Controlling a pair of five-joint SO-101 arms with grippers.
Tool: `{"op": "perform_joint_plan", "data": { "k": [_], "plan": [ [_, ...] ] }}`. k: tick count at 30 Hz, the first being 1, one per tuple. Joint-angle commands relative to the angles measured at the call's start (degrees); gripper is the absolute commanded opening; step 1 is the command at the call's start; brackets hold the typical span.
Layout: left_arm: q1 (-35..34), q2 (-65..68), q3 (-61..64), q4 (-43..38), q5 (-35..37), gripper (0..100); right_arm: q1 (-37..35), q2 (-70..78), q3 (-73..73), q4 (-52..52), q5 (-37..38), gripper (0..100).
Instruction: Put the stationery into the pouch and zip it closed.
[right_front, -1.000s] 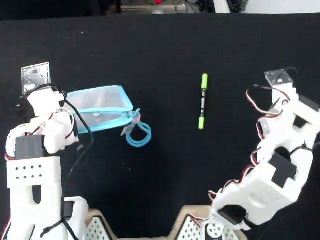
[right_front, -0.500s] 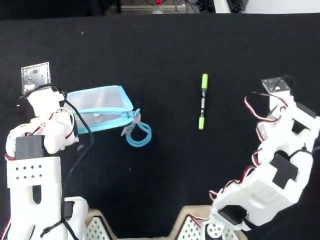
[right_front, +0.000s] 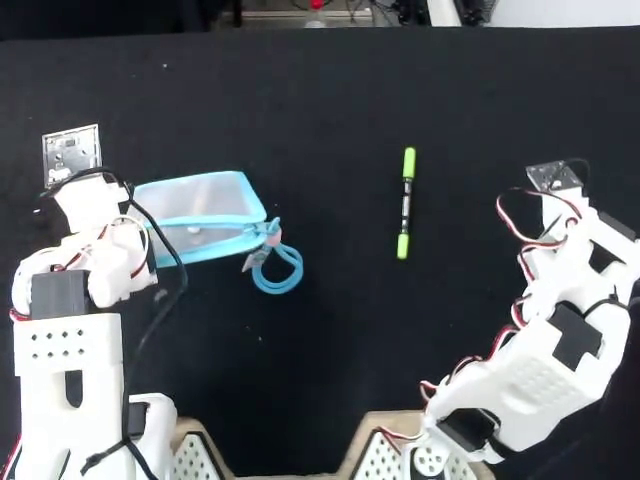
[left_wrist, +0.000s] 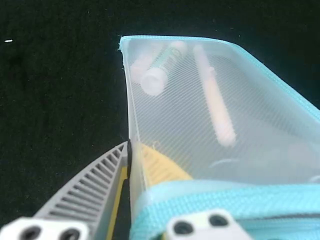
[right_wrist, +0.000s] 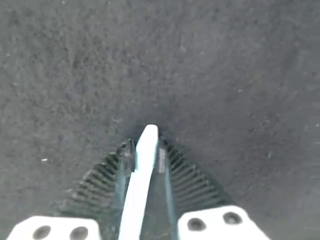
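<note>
Down at the left hand (left_wrist: 131, 150), the grey ribbed finger (left_wrist: 97, 187) lies against the outside of the pouch (left_wrist: 210, 115) and the hand is clamped on the pouch's edge. Through the mesh a capped white tube (left_wrist: 156, 76) and a pale stick (left_wrist: 215, 107) lie inside. From above, this arm is folded low at the left side of the bench (right_front: 330, 90), with the pouch flat just beside it and its blue loop strap (right_front: 278, 268) trailing off the zip end. The right hand (right_wrist: 145, 145) points down at bare bench, its fingers narrowed around a thin white bar (right_wrist: 142, 172). Its arm is bent back at the right edge. A green pen (right_front: 406, 203) lies between the arms, well apart from the pouch.
</note>
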Motion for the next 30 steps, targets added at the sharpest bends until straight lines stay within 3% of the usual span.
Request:
{"op": "perform_joint_plan", "data": {
  "k": [1, 10, 16, 23, 30],
  "plan": [
    [-0.2, 1.9, 1.5, -0.4, -0.2, 3, 1.2, -1.5, 0.4, 3.7, 0.6, 1.1],
    [-0.2, 1.8, 1.5, -0.4, -0.2, 3, -4.0, -23.3, 2.2, 20.4, 0.4, 1.1],
    [-0.2, 1.9, 1.5, -0.4, -0.2, 3, -11.7, -42.9, 10.3, 21.2, -2.9, 1.1],
    [-0.2, 1.9, 1.5, -0.4, -0.2, 3, -28.7, -66.4, 17.7, 21.4, -11.2, 1.1],
    [-0.2, 1.9, 1.5, -0.4, -0.2, 3, -51.5, -87.8, 16.9, 21.0, -27.6, 1.1]
  ]
}}
